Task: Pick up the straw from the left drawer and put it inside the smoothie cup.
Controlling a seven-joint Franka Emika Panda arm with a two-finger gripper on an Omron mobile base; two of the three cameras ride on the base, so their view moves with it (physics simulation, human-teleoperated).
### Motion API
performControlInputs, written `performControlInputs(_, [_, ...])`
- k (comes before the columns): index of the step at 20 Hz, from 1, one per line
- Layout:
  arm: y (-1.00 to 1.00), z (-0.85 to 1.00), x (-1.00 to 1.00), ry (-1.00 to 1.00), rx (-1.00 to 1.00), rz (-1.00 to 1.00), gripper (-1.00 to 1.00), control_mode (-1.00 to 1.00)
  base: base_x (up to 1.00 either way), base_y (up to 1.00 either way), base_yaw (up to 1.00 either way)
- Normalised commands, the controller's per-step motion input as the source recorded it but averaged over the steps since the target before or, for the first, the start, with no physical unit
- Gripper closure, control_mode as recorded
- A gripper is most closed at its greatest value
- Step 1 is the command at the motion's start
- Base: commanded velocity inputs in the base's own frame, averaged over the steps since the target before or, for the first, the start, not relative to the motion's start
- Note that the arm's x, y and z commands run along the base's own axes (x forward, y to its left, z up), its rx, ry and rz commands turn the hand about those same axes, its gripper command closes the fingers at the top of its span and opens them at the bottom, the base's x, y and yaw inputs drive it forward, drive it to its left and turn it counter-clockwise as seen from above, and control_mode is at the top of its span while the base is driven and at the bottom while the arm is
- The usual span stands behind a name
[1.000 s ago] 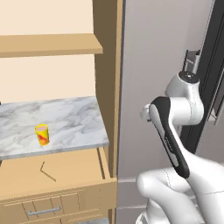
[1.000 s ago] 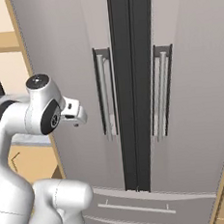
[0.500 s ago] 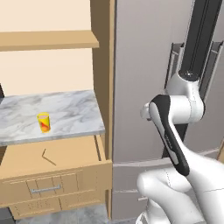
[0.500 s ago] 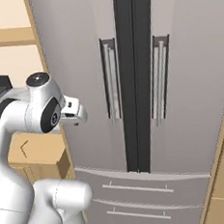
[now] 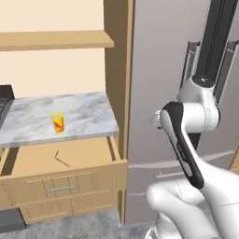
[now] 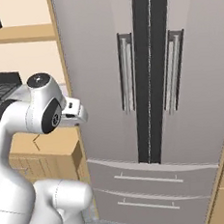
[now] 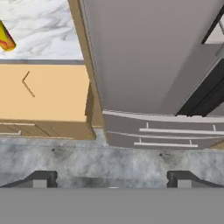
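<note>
A tall grey refrigerator [image 6: 152, 105] with two vertical silver handles and a dark centre seam stood at the right of the kitchen, with light-wood cabinetry to its left. In the left base view a marble tabletop [image 5: 84, 116] ran beneath a wooden shelf [image 5: 56, 39], and a dark stove edge [image 5: 3, 100] showed at the far left.

The smoothie cup [image 5: 58, 123] stood upright on the marble near its front edge. Below it, the left drawer [image 5: 28, 161] was pulled open, and the straw [image 5: 60, 158] lay flat on its floor, bent end toward the tabletop, well apart from the cup. The drawer's panelled front with its slim silver bar handle [image 5: 60, 189] was plain from this side.

The right base view gave the refrigerator almost head-on, with its two lower freezer drawers [image 6: 150, 188]; of the open drawer it showed just a corner past the arm, the straw [image 6: 35, 142] a thin dark line there. The hand view looked steeply down: the straw [image 7: 27, 84] lay in the drawer [image 7: 43, 105] at upper left, a sliver of the cup [image 7: 6, 39] at the left edge, the refrigerator's base at right and a speckled grey floor [image 7: 109, 157] nearest.

The arm was folded, elbow raised, its wrist in front of the refrigerator and well to the right of the drawer. The pincer [image 7: 113, 179] hung over the floor with its two fingertips [image 7: 39, 179] spread wide apart, holding nothing.
</note>
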Motion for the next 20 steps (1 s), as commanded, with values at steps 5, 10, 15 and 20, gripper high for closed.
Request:
performControlInputs(5, [0.00, 0.00, 0.00, 0.00, 0.00, 0.00, -1.00, 1.00, 0.00, 0.69, 0.00])
performControlInputs(10, [0.00, 0.00, 0.00, 0.00, 0.00, 0.00, -1.00, 1.00, 0.00, 0.67, 0.00])
performControlInputs(15, [0.00, 0.00, 0.00, 0.00, 0.00, 0.00, -1.00, 1.00, 0.07, 0.59, 0.00])
performControlInputs(20, [0.00, 0.00, 0.00, 0.00, 0.00, 0.00, -1.00, 1.00, 0.21, 0.57, 0.00])
